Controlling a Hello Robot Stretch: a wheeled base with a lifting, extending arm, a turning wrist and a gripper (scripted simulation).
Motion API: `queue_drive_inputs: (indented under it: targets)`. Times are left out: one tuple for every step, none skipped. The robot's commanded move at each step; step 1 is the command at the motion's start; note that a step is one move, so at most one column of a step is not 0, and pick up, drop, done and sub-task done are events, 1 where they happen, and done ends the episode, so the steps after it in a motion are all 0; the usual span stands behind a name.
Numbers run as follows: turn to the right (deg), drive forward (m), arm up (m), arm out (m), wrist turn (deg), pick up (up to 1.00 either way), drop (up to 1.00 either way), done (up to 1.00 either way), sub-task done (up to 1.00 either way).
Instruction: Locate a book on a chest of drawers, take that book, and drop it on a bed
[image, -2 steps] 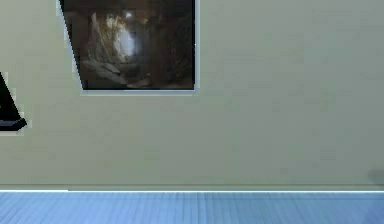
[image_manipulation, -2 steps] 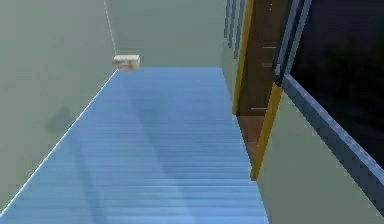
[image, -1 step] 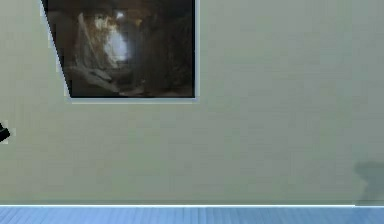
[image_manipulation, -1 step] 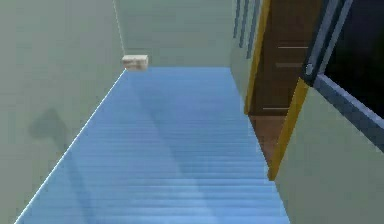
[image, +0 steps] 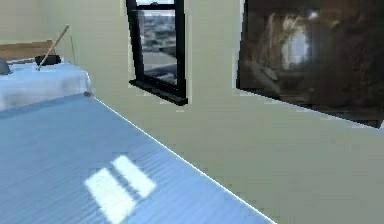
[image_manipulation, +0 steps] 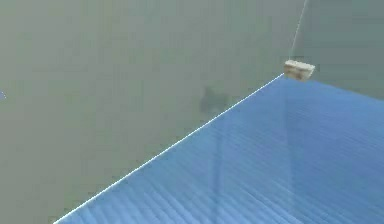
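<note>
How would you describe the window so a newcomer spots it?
Start at the pale wall beyond the blue surface. The window is tall and narrow, left of the wide dark picture. Its thick black frame and sill set it apart.

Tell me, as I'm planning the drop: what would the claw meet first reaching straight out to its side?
Probably nothing over the blue floor; beyond its edge, the wall comes first, though depth is unclear.
</note>
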Motion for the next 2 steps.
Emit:
queue_drive_inputs:
  targets:
    - [-36.0,0.0,0.0,0.0,0.0,0.0,0.0,0.0,0.0]
    - [0.0,0.25,0.0,0.0,0.0,0.0,0.0,0.0,0.0]
